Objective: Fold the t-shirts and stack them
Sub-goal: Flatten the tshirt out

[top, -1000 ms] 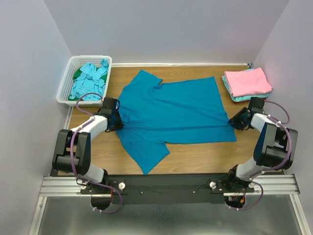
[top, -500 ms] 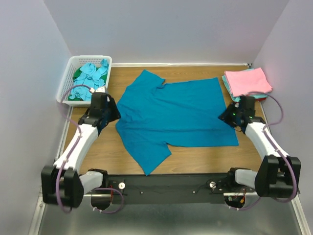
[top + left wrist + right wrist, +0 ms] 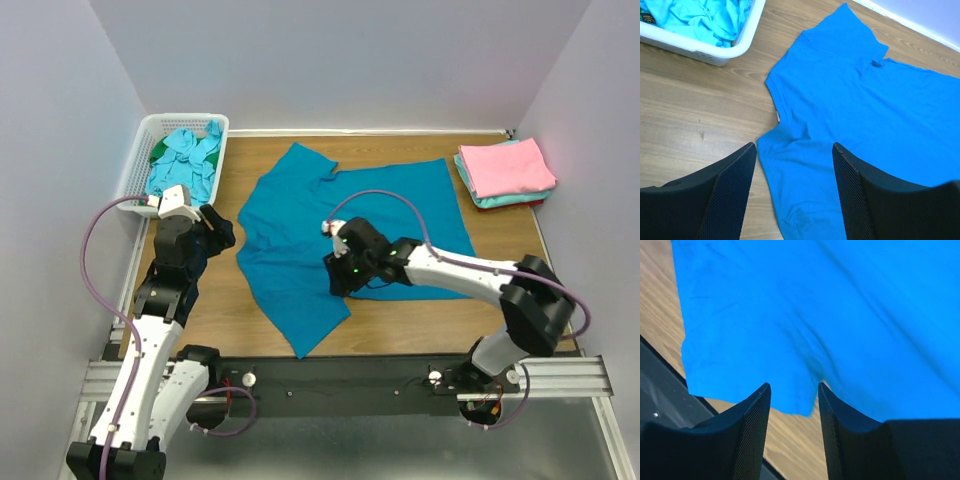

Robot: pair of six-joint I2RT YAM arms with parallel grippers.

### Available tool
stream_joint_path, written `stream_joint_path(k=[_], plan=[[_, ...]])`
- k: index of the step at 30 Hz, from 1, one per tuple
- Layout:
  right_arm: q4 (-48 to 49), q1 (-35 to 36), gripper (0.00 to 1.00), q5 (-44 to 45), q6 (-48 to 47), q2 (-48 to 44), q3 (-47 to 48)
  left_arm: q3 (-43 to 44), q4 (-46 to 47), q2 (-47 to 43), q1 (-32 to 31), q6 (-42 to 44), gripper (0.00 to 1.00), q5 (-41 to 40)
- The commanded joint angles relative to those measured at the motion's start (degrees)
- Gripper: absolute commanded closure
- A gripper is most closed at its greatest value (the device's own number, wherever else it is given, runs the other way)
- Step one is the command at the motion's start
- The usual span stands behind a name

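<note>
Teal t-shirt [image 3: 380,215] lies flat on the table [image 3: 240,320]. Right gripper [image 3: 793,390] is spread over the near sleeve's armpit, and left gripper [image 3: 794,150] is spread beside the shoulder. Move the right gripper further left, then drop and pinch both layers at the edge.

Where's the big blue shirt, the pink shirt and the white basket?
big blue shirt [image 3: 300,225]: top view, on its flat middle part.
pink shirt [image 3: 505,165]: top view, on its folded top face.
white basket [image 3: 133,175]: top view, on its left slotted wall.

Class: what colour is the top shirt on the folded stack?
The top shirt is pink, seen best in the top external view.
</note>
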Motion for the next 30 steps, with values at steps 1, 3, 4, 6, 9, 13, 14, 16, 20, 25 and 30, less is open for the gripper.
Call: stream_joint_path(k=[1, 3, 4, 6, 9, 13, 14, 16, 20, 25, 30], plan=[[-1.2, 5.1, 0.51, 4.1, -5.3, 6.9, 6.1, 0.8, -0.7, -2.3, -0.3, -1.2, 0.3, -2.7], [-1.6, 6.1, 0.51, 3.2, -5.8, 10.2, 9.3, 1.5, -0.8, -2.4, -0.3, -1.2, 0.3, -2.4], [-2.3, 7.4, 0.51, 2.9, -5.8, 12.8, 10.2, 1.8, -1.0, -2.2, -0.3, -1.1, 0.3, -2.1], [-3.6, 8.9, 0.51, 3.2, -6.5, 15.2, 12.5, 2.5, -1.4, -1.9, -0.3, -0.9, 0.3, -2.1], [-6.3, 12.1, 0.51, 3.3, -7.3, 19.3, 14.9, 2.8, -1.6, -2.0, -0.3, -0.7, 0.29, -2.5], [-9.9, 16.2, 0.51, 2.7, -7.6, 22.8, 16.6, 2.5, -1.5, -2.1, -0.3, -0.8, 0.29, -2.0], [-10.8, 16.8, 0.51, 2.5, -7.6, 23.1, 16.7, 2.5, -1.6, -2.0, -0.3, -0.9, 0.29, -1.9], [-11.6, 18.3, 0.51, 2.2, -7.5, 23.4, 17.1, 2.4, -1.6, -1.7, -0.3, -1.0, 0.29, -1.5], [-14.1, 20.5, 0.51, 0.4, -7.7, 24.2, 18.4, 2.1, -1.8, -1.5, -0.4, -1.5, 0.29, -1.4], [-15.8, 23.0, 0.51, -0.3, -7.5, 25.3, 19.7, 1.8, -1.8, -1.5, -0.3, -1.7, 0.29, -1.6], [-16.1, 23.7, 0.51, -2.5, -8.0, 26.0, 21.9, 1.8, -1.8, -1.3, -0.3, -1.7, 0.29, -1.9]])
